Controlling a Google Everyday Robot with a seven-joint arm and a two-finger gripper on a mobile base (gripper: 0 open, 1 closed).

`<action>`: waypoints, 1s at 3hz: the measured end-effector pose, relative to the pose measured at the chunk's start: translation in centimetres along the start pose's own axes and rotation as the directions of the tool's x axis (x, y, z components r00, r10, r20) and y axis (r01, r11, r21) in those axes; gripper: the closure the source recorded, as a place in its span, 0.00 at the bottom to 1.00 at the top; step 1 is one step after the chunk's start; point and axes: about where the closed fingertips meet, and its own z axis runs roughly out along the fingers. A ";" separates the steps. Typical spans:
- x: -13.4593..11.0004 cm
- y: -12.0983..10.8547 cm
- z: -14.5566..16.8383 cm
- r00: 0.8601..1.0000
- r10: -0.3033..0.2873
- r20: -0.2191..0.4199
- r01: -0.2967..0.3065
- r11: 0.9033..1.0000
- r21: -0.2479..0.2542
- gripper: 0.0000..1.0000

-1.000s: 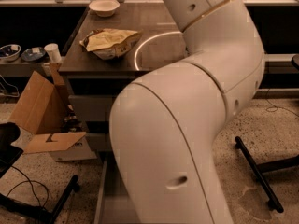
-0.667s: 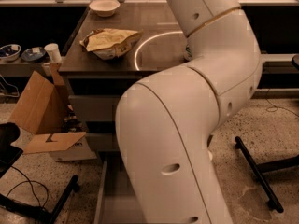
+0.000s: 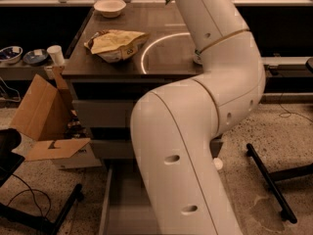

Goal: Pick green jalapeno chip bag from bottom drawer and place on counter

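Note:
My white arm [image 3: 195,131] fills the middle of the camera view, bending up from the bottom over the cabinet. The gripper is out of view. The green jalapeno chip bag shows only a bit, at the top edge just left of the arm. The bottom drawer [image 3: 122,204] is pulled open at the bottom left, and part of its flat grey floor shows beside the arm. The counter [image 3: 98,62] is the dark cabinet top with a bright ring [image 3: 145,53] marked on it, partly covered by the arm.
A tan-yellow bag [image 3: 116,44] lies on the counter left of the ring, with a white bowl [image 3: 109,6] behind it. An open cardboard box [image 3: 44,116] stands left of the cabinet. Black stand legs lie on the floor at the right [image 3: 269,180] and at the left [image 3: 49,214].
My arm has shifted a little to the right, uncovering slightly more of the drawer fronts and the open drawer's left side. The things on the counter have not moved.

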 end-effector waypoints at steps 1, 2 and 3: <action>-0.1 0.2 0.2 1.000 -0.001 0.002 0.001 1.000 -0.006 1.00; -1.3 1.1 1.3 0.998 -0.004 0.060 0.006 0.999 -0.033 1.00; -4.1 3.0 3.6 0.982 0.011 0.188 0.006 0.996 -0.089 1.00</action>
